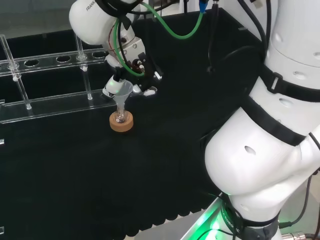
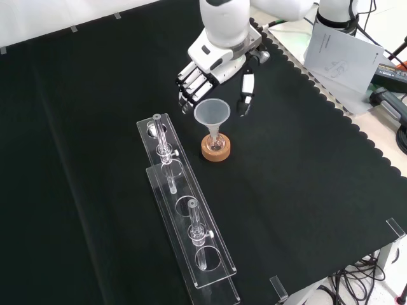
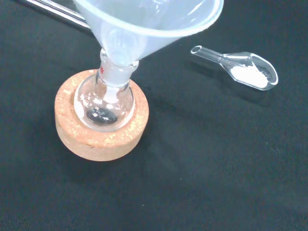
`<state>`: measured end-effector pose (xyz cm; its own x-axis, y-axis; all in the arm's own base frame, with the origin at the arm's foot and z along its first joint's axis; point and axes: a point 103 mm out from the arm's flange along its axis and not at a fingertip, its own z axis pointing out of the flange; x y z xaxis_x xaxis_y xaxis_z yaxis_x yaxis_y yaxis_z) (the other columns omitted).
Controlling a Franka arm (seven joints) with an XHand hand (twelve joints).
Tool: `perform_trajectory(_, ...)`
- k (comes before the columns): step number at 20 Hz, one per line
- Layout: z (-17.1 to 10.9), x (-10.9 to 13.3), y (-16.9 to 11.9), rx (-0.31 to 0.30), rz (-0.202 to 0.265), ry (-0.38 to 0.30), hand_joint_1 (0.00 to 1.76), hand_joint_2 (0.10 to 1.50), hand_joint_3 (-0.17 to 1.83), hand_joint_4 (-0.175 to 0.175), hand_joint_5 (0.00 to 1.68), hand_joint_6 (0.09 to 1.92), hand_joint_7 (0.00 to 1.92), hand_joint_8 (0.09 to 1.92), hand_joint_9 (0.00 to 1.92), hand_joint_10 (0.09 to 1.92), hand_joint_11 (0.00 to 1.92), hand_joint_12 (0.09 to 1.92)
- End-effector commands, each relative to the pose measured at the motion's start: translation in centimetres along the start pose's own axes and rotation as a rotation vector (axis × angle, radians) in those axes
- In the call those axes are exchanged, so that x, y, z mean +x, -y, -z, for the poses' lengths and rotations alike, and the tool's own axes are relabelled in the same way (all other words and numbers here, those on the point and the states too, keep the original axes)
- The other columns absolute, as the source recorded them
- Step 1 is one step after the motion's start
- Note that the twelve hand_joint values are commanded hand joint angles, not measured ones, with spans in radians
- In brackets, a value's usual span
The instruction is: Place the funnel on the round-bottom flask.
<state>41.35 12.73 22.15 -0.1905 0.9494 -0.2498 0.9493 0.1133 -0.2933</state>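
Cork forms the ring stand that sits near the middle of the black-clothed table, and it cradles the small clear round-bottom flask so the curved base cannot roll. A translucent white funnel stands upright with its stem down in the flask's neck, its wide mouth facing up. It appears seated and balanced by the neck alone.

In the front view the robot's black and white hand hovers just beyond the funnel on the far side, with its fingers spread apart and fairly straight, some to the left of the funnel's rim and the thumb to its right. They appear to grip nothing. Judging by this, the placing looks done and the hand is releasing.

A long clear rack with round holes lies to the left in the front view. A small clear scoop holding white powder lies on the cloth near the stand.
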Motion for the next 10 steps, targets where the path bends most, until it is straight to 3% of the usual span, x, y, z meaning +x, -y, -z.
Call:
perform_trajectory(1,2.4,-4.0,2.0,-0.087,0.040,-0.144,0.48,0.74,0.18,-0.074,0.27,0.09,0.04,0.71,0.27,0.77,0.09,1.44)
perform_trajectory(10,3.0,-7.6,2.4,-0.125,0.052,-0.229,0.48,0.74,0.17,-0.074,0.28,0.09,0.06,0.72,0.32,0.74,0.13,1.43)
